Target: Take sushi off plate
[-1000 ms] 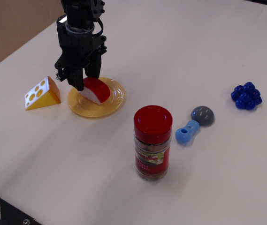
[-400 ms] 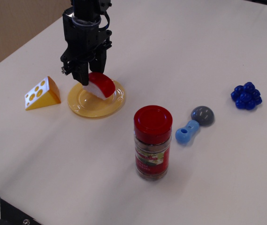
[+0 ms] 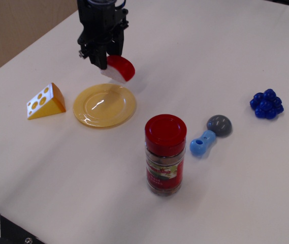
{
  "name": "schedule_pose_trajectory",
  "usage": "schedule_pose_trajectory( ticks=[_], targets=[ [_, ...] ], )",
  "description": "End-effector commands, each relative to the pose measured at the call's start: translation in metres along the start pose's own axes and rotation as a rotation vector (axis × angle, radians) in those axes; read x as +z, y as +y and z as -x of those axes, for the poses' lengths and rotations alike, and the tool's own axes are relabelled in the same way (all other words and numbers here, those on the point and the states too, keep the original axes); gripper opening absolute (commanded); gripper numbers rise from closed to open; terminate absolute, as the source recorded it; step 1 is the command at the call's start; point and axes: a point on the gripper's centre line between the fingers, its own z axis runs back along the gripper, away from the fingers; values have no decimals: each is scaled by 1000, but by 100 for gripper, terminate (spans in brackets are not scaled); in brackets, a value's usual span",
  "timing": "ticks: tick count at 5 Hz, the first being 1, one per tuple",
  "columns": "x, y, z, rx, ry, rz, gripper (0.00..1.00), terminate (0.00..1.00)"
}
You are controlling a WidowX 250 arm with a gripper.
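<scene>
The sushi [image 3: 120,68], white base with a glossy red top, hangs tilted in the air, held at its left end by my black gripper [image 3: 106,63], which is shut on it. It is above and just behind the far rim of the yellow plate [image 3: 104,105]. The plate lies on the table with nothing on it, its surface showing a glint of light.
A yellow-orange holed cheese wedge [image 3: 45,101] lies left of the plate. A red-lidded spice jar [image 3: 165,154] stands in front, to the right. A blue and grey toy [image 3: 210,133] and a blue berry cluster [image 3: 266,103] lie further right. The table's left edge runs past the cheese.
My gripper has risen and moved back and slightly right, lifting the sushi off the plate. The plate is now bare.
</scene>
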Motion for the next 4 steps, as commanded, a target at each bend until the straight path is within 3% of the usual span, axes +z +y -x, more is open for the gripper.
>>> schedule_pose_trajectory(
  ticks=[1,2,3,4],
  targets=[
    [6,-31,-14,42,-60,89,0,0],
    [7,-33,-12,62,-71,102,0,0],
    [8,-32,-11,41,-57,86,100,0],
    [16,-30,-11,10,-80,91,100,0]
  ],
)
